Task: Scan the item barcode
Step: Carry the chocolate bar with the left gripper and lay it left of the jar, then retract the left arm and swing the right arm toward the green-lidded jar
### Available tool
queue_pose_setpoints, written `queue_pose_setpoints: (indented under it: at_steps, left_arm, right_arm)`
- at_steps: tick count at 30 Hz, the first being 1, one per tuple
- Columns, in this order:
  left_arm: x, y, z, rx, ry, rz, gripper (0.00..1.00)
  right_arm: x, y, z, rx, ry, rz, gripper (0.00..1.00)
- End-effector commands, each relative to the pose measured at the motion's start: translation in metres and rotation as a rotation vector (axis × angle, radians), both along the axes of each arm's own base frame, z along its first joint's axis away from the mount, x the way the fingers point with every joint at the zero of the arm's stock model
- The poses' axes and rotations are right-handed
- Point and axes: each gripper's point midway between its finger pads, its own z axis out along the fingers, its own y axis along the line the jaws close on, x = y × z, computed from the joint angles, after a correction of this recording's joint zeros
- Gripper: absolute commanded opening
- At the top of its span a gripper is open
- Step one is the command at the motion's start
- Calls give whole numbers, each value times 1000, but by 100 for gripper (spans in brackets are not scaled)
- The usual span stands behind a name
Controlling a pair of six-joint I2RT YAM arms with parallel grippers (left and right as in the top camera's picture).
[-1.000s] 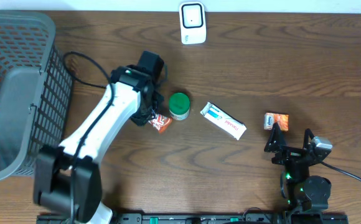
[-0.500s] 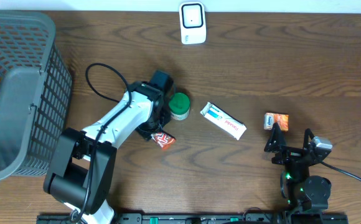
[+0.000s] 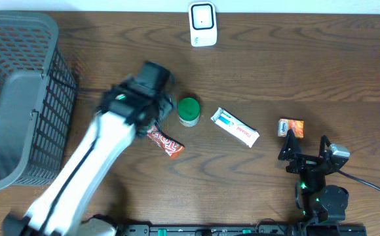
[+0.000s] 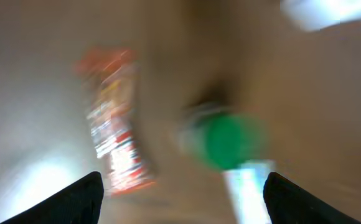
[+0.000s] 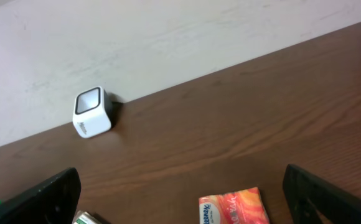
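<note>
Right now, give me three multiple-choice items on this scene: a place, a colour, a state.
1. Where does the red snack wrapper lie?
A. in the basket
B. on the table beside the small round jar
C. on top of the scanner
2. What colour is the jar's lid?
A. blue
B. yellow
C. green
3. How is the left gripper?
A. open, holding nothing
B. shut on the wrapper
C. shut on the jar
Answers: 1 B, the overhead view shows it flat on the wood by the jar; 2 C, the lid shows green; 3 A, its fingers stand wide apart with nothing between.
</note>
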Motion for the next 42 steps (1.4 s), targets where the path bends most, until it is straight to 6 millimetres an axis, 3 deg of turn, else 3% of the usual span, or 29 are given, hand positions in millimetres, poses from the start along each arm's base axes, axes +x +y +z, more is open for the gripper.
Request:
queue_pose_setpoints:
  at_steps: [1, 3, 6, 8, 11, 13, 15, 18, 20, 21, 22, 24, 26, 31, 34, 36, 39, 42]
  left_arm:
    - [11, 17, 137, 98, -477, -161, 82]
    - [6, 50, 205, 180, -704, -39, 83]
    - [-16, 97, 284, 282, -946, 154, 83]
    - [-33, 119, 330, 383, -1081, 209, 89]
    - [-53, 132, 383, 616, -1232, 160, 92]
    - [-69, 139, 403, 784, -1263, 114, 92]
    - [-84, 148, 406, 853, -1243, 103, 92]
    - [-115, 169, 396, 885, -1176, 125, 92]
    - [-148, 183, 387, 890, -1162, 113, 92]
    - [-160, 188, 386, 885, -1169, 118, 92]
    - [-191, 198, 390, 841, -1235, 147, 92]
    - [-227, 208, 391, 782, -1310, 172, 92]
    - [-260, 215, 389, 738, -1388, 195, 92]
    - [-357, 235, 370, 813, -1503, 399, 92]
    - [-401, 229, 356, 870, -1540, 551, 92]
    - [-411, 214, 351, 893, -1575, 546, 93]
    - [-408, 191, 347, 879, -1620, 495, 93]
    - [-383, 184, 340, 843, -1604, 431, 93]
  right_arm:
    - [0, -3, 0, -12, 0, -13, 99]
    - [0, -3, 0, -12, 0, -13, 99]
    - [0, -3, 0, -12, 0, -13, 99]
    - [0, -3, 0, -12, 0, -13, 99]
    - [0, -3, 0, -12, 0, -13, 99]
    - [0, -3, 0, -12, 0, -13, 99]
    - [0, -3, 0, -12, 0, -13, 99]
    - [-1, -10, 1, -36, -4, -53, 99]
    - [-6, -39, 5, -73, -12, -224, 99]
    - [-6, -40, 9, -66, -27, -229, 99]
    - [-6, -40, 16, -64, -58, -227, 99]
    - [-6, -40, 18, -63, -64, -231, 99]
    - [-2, -23, 17, -36, -68, -128, 99]
    - [-8, 59, 19, -4, -79, 356, 99]
    - [-13, 73, 22, 62, -50, 432, 99]
    - [-15, 76, 43, 64, -66, 443, 99]
    - [-14, 72, 86, -1, -66, 409, 99]
    - [6, 58, 102, -158, 208, 315, 99]
